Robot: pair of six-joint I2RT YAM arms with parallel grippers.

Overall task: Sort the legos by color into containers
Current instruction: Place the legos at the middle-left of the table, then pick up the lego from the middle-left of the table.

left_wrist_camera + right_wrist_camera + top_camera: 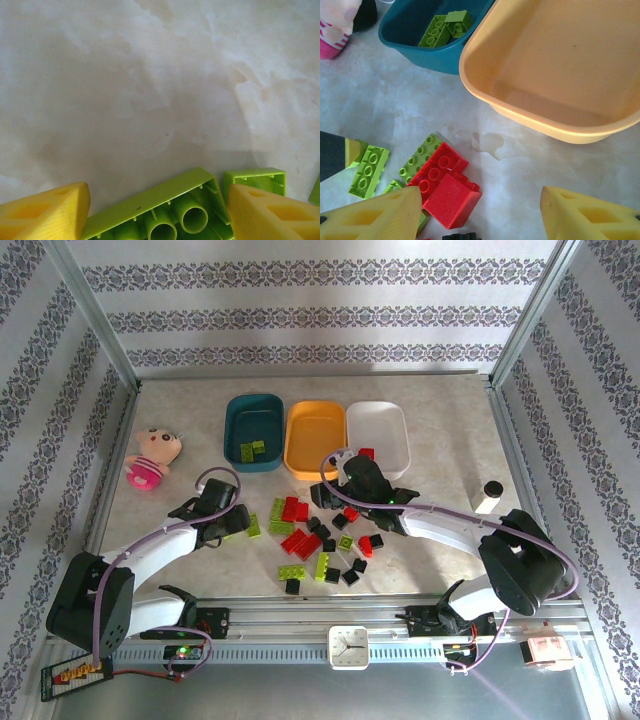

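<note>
Legos (pixel 444 27) lie in teal tub (pixel 430 57).

The legos (pixel 298 540) are lime, red, black; the tubs (pixel 315 435) teal, orange, white; the table (pixel 450 470) marbled beige.

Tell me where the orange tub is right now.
In the top view the orange tub sits at the far middle of the table, between the teal tub on its left and the white tub on its right.
</note>
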